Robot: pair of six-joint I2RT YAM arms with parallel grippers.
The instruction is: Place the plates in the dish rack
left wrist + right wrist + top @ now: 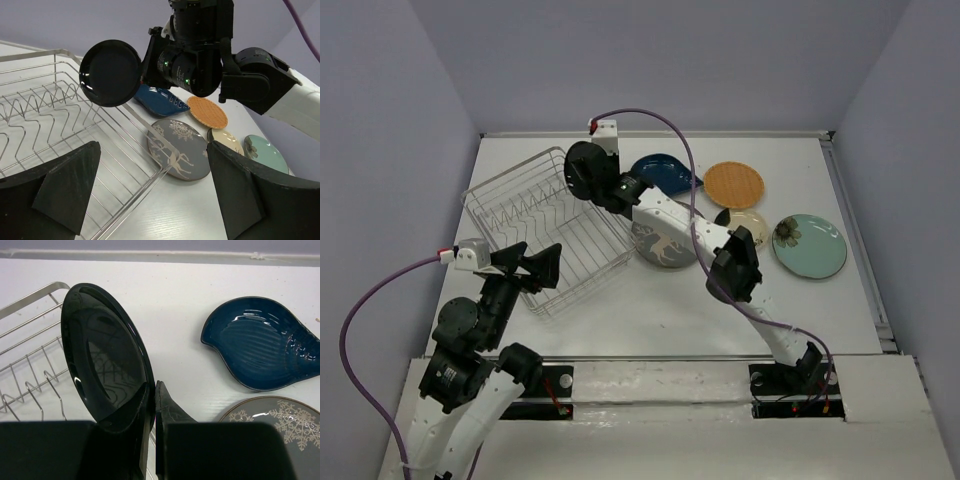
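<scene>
At the dish rack (510, 172), right end effector (152, 405) clamped on black plate (105, 355), lower rim hidden, left end effector (532, 264) gaping, empty.

A robotics lab cell: bare lilac walls (650, 60) enclose a white table (650, 320) with bolted robot arms (765, 320).

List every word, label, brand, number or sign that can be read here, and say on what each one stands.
None: no text can be read in any view.
The grey plate shows only deer and snowflake drawings, the teal plate a flower.
The dark mark on the cream plate is too small to tell.
The dish rack, the black plate and the right arm carry no readable label.
</scene>
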